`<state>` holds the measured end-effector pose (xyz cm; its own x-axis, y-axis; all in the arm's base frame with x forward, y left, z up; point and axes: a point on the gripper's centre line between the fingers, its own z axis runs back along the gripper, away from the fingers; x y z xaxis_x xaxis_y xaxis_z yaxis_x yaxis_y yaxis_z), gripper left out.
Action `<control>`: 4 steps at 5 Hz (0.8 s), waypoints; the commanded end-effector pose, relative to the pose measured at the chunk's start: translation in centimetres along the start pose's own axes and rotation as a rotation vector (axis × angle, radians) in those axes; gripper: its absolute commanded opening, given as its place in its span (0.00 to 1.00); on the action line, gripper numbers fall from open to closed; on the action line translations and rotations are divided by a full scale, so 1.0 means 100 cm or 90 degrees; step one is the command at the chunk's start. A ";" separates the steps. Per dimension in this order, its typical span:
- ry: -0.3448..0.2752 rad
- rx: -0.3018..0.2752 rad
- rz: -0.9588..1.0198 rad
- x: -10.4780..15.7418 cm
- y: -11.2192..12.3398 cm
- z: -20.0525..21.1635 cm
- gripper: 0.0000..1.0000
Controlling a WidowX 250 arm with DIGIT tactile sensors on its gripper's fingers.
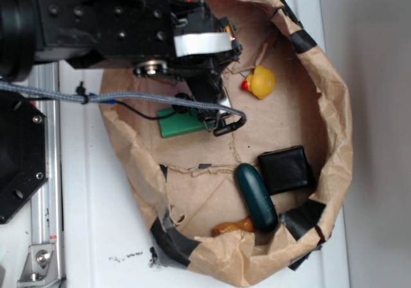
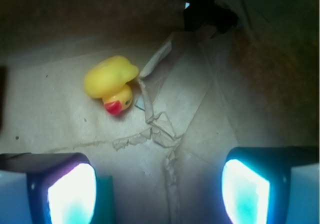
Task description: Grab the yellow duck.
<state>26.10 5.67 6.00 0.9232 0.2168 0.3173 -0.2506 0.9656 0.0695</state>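
White table, taped brown paper nest on it. Exterior: duck on the nest floor near the far wall, clear of green block; black box and dark green oblong well away from duck. Gripper over the block, short of duck. Wrist: fingers spread wide, nothing held; duck ahead, off toward left finger, lying beside a torn paper ridge. Risks: closing off-centre squirts duck out; fingertip snagging the ridge.
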 end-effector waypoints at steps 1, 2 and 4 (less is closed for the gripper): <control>-0.021 -0.013 0.077 0.038 0.007 -0.005 1.00; -0.032 -0.003 0.086 0.043 0.009 -0.004 1.00; -0.037 0.011 0.085 0.046 0.007 -0.009 1.00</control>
<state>29.41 7.26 5.23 0.8810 0.3422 0.3266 -0.3785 0.9241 0.0527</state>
